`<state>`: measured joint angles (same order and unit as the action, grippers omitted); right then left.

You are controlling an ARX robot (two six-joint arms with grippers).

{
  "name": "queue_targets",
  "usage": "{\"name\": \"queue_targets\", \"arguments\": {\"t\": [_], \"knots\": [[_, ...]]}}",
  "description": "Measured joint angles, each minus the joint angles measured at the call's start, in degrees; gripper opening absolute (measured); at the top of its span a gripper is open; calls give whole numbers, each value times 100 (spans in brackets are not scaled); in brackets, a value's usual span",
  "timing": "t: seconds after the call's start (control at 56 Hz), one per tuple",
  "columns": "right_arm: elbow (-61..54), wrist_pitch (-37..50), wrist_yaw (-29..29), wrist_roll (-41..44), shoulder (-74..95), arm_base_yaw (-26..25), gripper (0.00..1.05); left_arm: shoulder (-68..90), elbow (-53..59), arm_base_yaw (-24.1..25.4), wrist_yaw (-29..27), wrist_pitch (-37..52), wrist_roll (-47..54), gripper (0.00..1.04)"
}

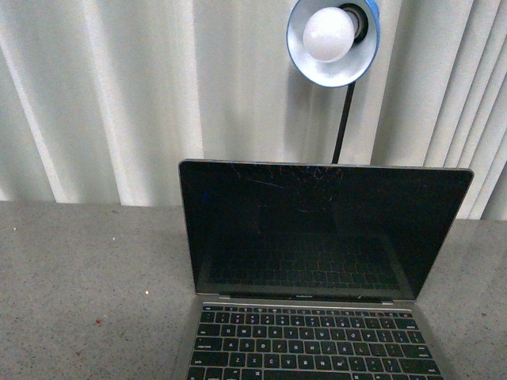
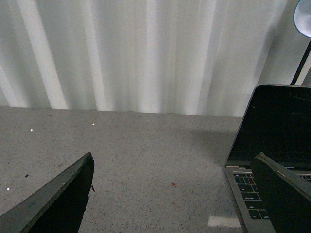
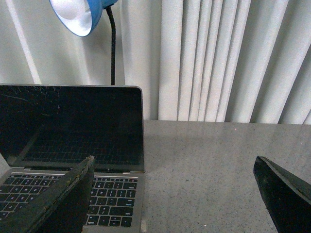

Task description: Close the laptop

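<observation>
Grey speckled table [image 1: 87,293] before a white pleated curtain [image 1: 119,95], with a blue lamp [image 1: 333,36] standing behind the work area. You see the laptop [image 1: 317,229] open on the table, close to the robot. Its keyboard [image 1: 309,340] runs off the near edge of the front view, and its dark, scratched screen faces you.

The lid's top edge [image 1: 325,165] and the hinge both run across your line of sight, from the robot's left to its right. The lid stands near upright, leaning slightly away.

Neither arm shows in the front view. The left gripper [image 2: 174,160] has its jaws spread wide and holds nothing. It is over bare table, with the laptop on the robot's right of it. The right gripper [image 3: 174,160] is likewise parted and empty, with the laptop on the robot's left of it.

The machine therefore lies between the two arms. It sits somewhat right of centre in the front view, so you may judge the right arm the nearer. Closing will likely call for reaching behind the top edge and drawing it toward you and down.
</observation>
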<state>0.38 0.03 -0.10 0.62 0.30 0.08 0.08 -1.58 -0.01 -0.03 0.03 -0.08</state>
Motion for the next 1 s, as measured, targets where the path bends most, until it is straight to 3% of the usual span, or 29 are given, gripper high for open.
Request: {"name": "queue_targets", "arguments": {"t": [0.464,0.518,0.571,0.607,0.786,1.0], "knots": [[0,-13,63,-11,7,11,97,-2,0,0,0,0,0,98],[52,-197,1086,-125,243,238,97,544,-341,-358,-1134,-1012,-511,98],[50,-70,1189,-146,420,203,97,1069,-518,-490,-1768,-1467,-944,98],[50,83,1161,-153,540,140,97,1290,-522,-535,-1884,-1478,-1082,98],[50,1827,538,-96,1965,-474,97,2135,-531,-791,-1912,-334,-1521,98],[450,4664,-114,332,5014,-1032,97,4336,-767,-684,-1322,2109,-1226,98]]}}
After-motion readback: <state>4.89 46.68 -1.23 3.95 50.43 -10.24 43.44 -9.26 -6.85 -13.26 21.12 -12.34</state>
